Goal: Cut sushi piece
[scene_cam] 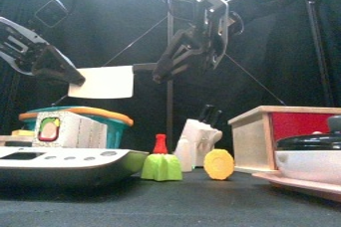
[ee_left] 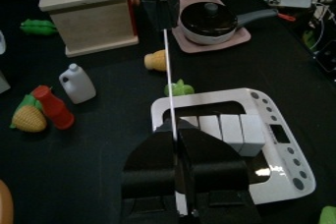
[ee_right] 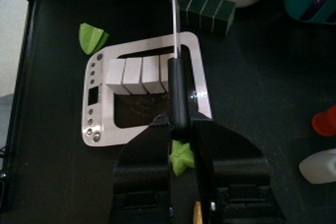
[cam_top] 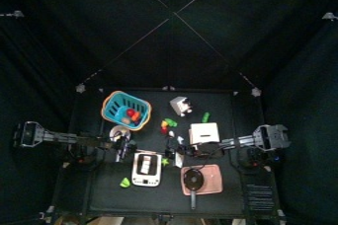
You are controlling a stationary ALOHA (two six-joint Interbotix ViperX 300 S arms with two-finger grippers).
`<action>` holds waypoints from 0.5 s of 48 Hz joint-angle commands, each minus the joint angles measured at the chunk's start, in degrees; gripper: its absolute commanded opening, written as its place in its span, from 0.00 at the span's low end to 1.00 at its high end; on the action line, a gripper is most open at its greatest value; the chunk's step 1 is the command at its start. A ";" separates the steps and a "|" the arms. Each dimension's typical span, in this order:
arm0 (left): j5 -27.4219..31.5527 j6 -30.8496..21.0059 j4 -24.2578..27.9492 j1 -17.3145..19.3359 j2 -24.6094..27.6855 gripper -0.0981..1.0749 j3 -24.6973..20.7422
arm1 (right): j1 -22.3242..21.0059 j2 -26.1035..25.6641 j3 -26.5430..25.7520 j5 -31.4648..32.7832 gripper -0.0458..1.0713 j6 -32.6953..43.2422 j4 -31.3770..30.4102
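Note:
A knife with a broad white blade (scene_cam: 107,83) hangs level above the table, held between both arms. My left gripper (ee_left: 176,154) is shut on the blade, which shows edge-on (ee_left: 167,81). My right gripper (ee_right: 178,135) is shut on the black handle (ee_right: 176,85). Below the knife lies a white toy cooktop (ee_left: 269,159) with a row of white sushi pieces (ee_left: 217,130) across it. The right wrist view shows the same row of sushi (ee_right: 138,71) with a dark nori-wrapped piece (ee_right: 144,107) beside it. In the top view the cooktop (cam_top: 145,175) sits at the table's front.
A wooden box (ee_left: 89,12) and a black pan on a pink plate (ee_left: 210,17) stand right of the cooktop. A teal basket (cam_top: 126,106) is at the back left. A small white bottle (ee_left: 77,84), toy vegetables (ee_left: 39,110) and a yellow slice (scene_cam: 218,164) lie around.

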 commanded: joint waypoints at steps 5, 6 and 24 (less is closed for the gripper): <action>-0.44 -0.35 -0.53 -1.05 -0.44 0.30 -1.23 | 0.97 -0.97 -2.20 0.18 0.34 0.26 0.35; -0.44 -0.35 -0.79 -1.41 -0.44 0.30 -1.23 | 0.97 -0.97 -2.20 0.26 0.34 0.26 0.35; 0.35 0.00 -6.59 -7.56 -0.44 0.30 0.88 | 1.14 0.53 -2.20 0.53 0.34 0.26 0.97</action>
